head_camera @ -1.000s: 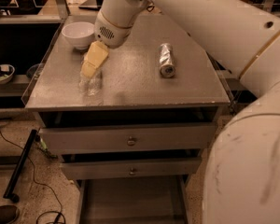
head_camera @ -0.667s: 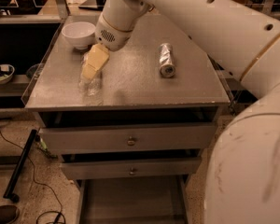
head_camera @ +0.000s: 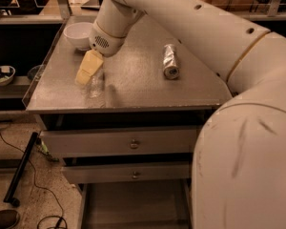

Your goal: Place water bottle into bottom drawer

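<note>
Showing the gripper (head_camera: 86, 73) lowered a little toward the lower left of the frame compared with a second ago, now close against the water bottle (head_camera: 96, 87) left of centre. Hangs from the white arm (head_camera: 195, 27) sweeping in from the upper right. Overlaps the bottle's upper part with its yellow end; spread wide, not clamped on the bottle; cannot be told whether touching it at all.

Leaves the bottle where it lay before: apparently on its side on the grey cabinet top (head_camera: 138, 87), near the front left corner, not lifted. Suggests, as a judgement, an approach nearly finished and a grasp about to form; transfer not yet begun.

Lying well apart, right of centre, unchanged: silver can (head_camera: 170, 61), on its side. Sitting at upper left, behind the gripper: white bowl (head_camera: 78, 32). Standing pulled out at bottom centre: bottom drawer (head_camera: 133, 206), flat grey floor visible, below two knobbed drawers (head_camera: 133, 143).

Calls next, judging from this layout, for a firm hold, a lift clear of the top's front edge, then a descent past both upper drawer fronts. Risks crushing the thin crinkled plastic if closed off-centre.
</note>
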`<move>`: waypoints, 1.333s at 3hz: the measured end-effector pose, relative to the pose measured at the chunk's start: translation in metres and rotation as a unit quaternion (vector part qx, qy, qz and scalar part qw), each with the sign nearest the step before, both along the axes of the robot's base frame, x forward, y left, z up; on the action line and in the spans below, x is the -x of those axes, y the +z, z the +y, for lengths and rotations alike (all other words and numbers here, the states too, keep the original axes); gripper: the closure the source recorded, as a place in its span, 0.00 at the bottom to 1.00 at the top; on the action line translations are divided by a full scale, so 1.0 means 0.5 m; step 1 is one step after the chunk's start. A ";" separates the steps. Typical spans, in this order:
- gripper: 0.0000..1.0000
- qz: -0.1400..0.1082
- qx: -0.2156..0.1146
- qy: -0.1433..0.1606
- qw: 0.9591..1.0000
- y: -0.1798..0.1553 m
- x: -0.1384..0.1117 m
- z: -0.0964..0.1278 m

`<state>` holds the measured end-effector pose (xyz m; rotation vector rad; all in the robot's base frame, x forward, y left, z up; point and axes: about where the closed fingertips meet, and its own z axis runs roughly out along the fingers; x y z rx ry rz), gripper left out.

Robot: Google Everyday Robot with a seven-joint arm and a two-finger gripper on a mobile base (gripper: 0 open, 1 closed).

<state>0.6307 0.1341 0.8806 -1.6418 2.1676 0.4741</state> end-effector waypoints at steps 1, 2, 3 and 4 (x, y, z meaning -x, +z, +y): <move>0.00 0.000 0.000 0.000 1.000 0.000 0.000 0.000; 0.00 0.003 -0.008 0.001 1.000 -0.014 0.000 0.007; 0.00 -0.007 -0.012 0.004 1.000 -0.024 0.004 0.021; 0.00 -0.007 -0.012 0.004 1.000 -0.024 0.004 0.021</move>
